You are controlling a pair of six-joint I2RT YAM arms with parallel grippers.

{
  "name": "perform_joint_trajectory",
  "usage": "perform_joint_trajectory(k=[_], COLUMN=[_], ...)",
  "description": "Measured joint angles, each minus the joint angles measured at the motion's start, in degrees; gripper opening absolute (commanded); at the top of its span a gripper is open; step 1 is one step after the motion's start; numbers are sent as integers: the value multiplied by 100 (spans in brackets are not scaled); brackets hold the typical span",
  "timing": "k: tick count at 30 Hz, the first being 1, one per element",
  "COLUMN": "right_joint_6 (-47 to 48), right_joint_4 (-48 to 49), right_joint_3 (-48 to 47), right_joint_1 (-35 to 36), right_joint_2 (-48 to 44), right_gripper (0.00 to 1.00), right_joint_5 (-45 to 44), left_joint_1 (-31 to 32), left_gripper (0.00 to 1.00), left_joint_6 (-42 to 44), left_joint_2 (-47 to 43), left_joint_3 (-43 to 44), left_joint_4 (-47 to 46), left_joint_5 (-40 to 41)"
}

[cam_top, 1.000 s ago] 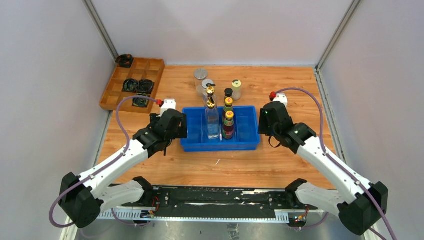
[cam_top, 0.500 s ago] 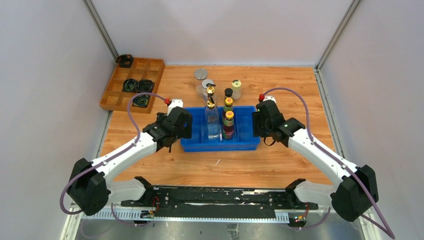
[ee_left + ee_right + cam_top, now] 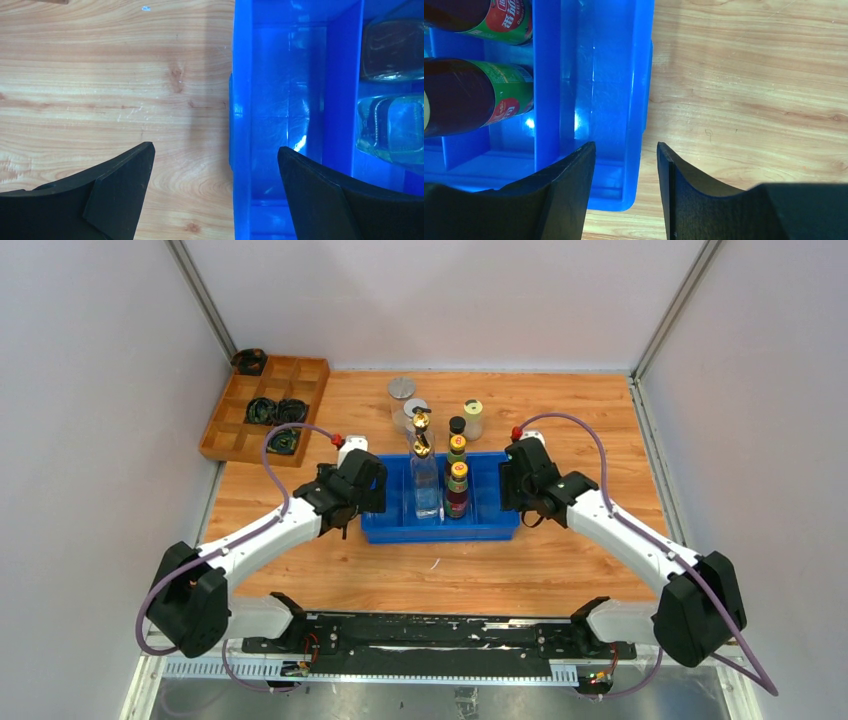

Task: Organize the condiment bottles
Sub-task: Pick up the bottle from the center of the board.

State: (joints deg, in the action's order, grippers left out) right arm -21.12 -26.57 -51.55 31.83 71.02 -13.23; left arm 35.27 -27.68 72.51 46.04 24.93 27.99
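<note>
Left gripper (image 3: 215, 147) spread, right gripper (image 3: 625, 145) narrowly parted, each astride a wall of the blue bin (image 3: 241, 75). Glass sauce bottles (image 3: 471, 95) inboard of the fingers: likely heavy, slick, breakable; grip at the necks.

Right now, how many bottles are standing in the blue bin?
5, all in the blue bin: the two tall glass bottles near the middle, and right of them the two yellow-capped sauce bottles with the black-capped bottle behind them. None seems hidden.

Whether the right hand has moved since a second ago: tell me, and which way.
Yes. The right hand moved leftward to the right wall of the blue bin, now straddling it.
</note>
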Motion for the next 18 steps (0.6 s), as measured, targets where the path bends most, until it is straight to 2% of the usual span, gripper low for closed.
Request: perform_joint_trajectory(k=[4,10,14,18], right_joint_6=[0,155,367,525], right_joint_4=[37,-92,-229,-195], right_joint_3=[0,-297,-1305,-2658], right_joint_1=[-9,-61,-505,-1141], right_joint_2=[114,81,317,1169], right_gripper=[55,66,67,66], right_joint_5=[22,70,439,1056], left_joint_1=[-72,-85,-184,-221], left_gripper=[100,100,100,100], left_joint_6=[2,76,216,308], left_joint_2=[22,-321,-540,-623], left_joint_3=[0,144,874,1342], left_joint_4=[-63,221,476,476], left_joint_5=[-17,13,7,-61])
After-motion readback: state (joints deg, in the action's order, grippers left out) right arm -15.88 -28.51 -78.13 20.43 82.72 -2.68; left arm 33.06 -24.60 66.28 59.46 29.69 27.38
